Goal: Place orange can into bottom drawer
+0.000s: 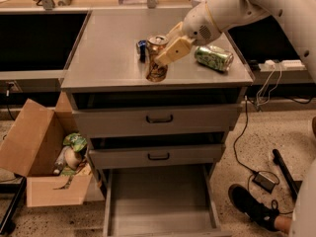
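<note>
claw (159, 58) pinching orange can (156, 73) round waist, can near upright at front edge of table (108, 48); open bottom drawer (160, 194) dead 6 o'clock from claw, so guessing out then down

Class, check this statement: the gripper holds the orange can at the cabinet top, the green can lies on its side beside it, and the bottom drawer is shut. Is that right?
Not quite: the camera view shows the bottom drawer pulled open. The rest stands: the gripper holds the orange can at the cabinet top, the green can on its side beside it.
</note>
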Controlling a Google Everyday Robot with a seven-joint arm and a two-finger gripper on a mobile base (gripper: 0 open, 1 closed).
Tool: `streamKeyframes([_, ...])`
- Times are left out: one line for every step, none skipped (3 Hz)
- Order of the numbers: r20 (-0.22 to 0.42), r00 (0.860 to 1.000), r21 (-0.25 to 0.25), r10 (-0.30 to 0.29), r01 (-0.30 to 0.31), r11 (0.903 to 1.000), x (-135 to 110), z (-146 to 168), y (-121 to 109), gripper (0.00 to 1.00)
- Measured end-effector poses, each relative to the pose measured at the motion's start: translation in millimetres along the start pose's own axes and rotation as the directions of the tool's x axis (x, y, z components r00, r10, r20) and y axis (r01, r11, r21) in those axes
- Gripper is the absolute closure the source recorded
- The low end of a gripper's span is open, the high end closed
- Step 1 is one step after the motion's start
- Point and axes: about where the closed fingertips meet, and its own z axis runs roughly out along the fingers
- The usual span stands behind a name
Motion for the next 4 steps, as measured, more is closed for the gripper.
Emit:
streamKeyframes([0.000, 1.000, 0.000, 0.000, 0.000, 1.0000, 0.0, 0.0, 0.0, 1.00])
streamKeyframes([-0.019, 1.000, -0.014, -0.022, 0.022, 0.9997, 4.2, 6.4, 22.3, 1.00])
streamKeyframes([-0.027, 0.993, 0.012, -0.118, 0.118, 0.9929, -13.8, -4.8, 81.4, 1.00])
streamKeyframes([-0.070, 0.988, -0.042, -0.139, 0.137, 0.9897, -2.6, 11.3, 142.6, 1.00])
